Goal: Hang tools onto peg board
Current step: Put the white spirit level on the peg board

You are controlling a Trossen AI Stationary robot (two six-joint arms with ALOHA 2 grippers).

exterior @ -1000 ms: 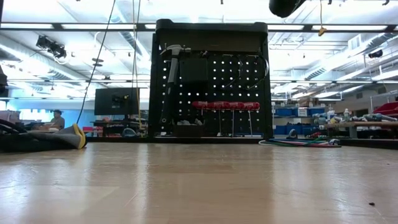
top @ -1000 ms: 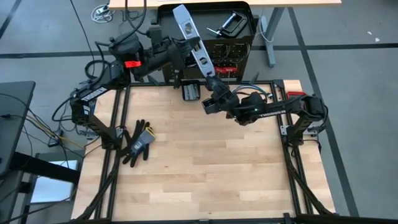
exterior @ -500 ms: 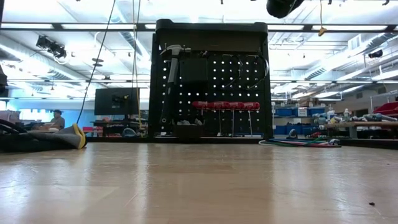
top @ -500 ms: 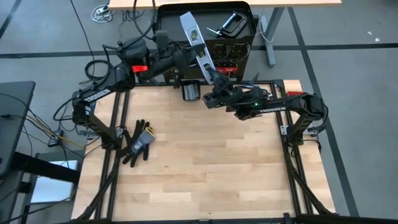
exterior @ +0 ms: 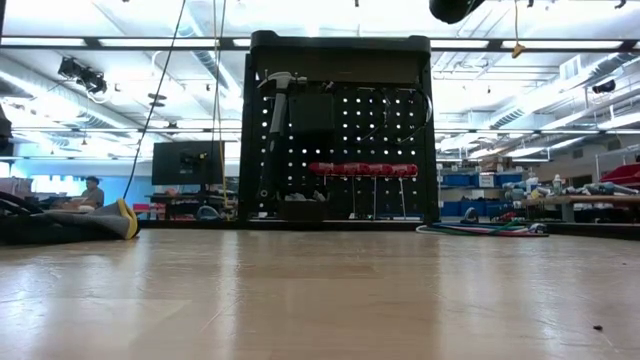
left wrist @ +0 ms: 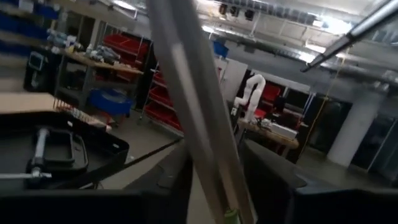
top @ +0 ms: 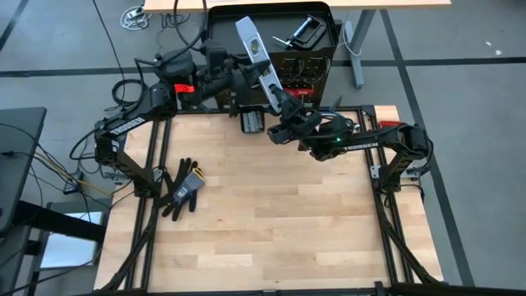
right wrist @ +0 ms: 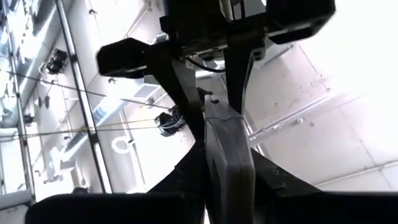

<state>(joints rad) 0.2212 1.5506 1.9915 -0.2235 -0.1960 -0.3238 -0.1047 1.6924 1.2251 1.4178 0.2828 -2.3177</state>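
Level (top: 256,51), a long grey bar slanting over the peg board (top: 308,70) at upper centre, is clamped at its lower end by the right gripper (top: 279,105), while the left gripper (top: 245,80) brackets it with 2 loosened fingers.

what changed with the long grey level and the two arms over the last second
The long grey metal level swung slightly, its far end moving toward the peg board stand's tray. The right gripper shifted toward the stand and closed on the level's lower end; the left gripper loosened its fingers around it. The black work glove, the hung hammer and red-handled drivers stayed put.
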